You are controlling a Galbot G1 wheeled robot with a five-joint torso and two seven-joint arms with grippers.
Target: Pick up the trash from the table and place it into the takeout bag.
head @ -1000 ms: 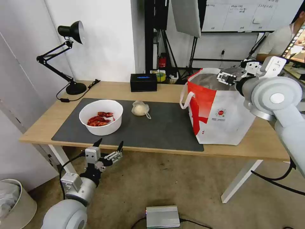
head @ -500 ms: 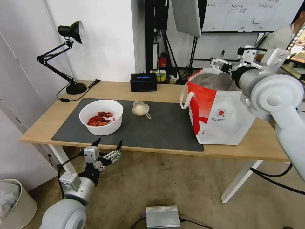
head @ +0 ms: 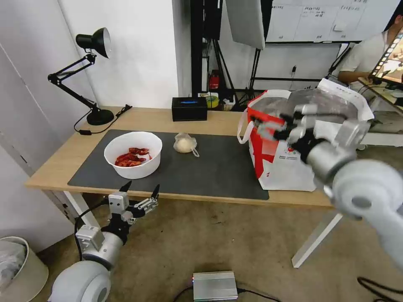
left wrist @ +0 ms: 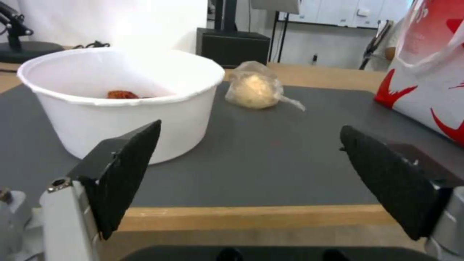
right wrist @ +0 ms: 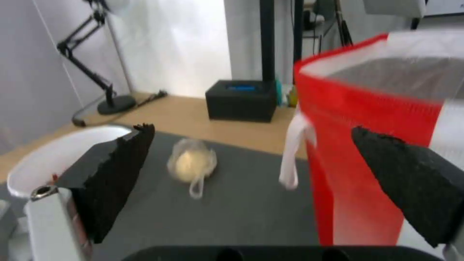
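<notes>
A white round bowl [head: 133, 154] of red crayfish shells stands on the left of the dark mat [head: 218, 167] on the table [head: 159, 117]. A small clear bag of beige stuff [head: 184, 144] lies just right of it. The takeout bag [head: 285, 172] stands upright at the mat's right end, top open. My right gripper [head: 263, 127] hangs open and empty in front of the bag's red side, above the mat. It faces the small bag [right wrist: 191, 163] and the takeout bag [right wrist: 357, 145]. My left gripper [head: 142, 188] is open in front of the table's front edge, facing the bowl [left wrist: 125, 98].
A black box [head: 189, 108] sits at the table's back edge and a black desk lamp [head: 94, 75] at the back left. On the floor are a waste bin [head: 17, 268] at the left and a silver box [head: 215, 285] in front.
My right arm has swung from above the takeout bag's opening left, to in front of the bag's red side. The left gripper has shifted slightly.
</notes>
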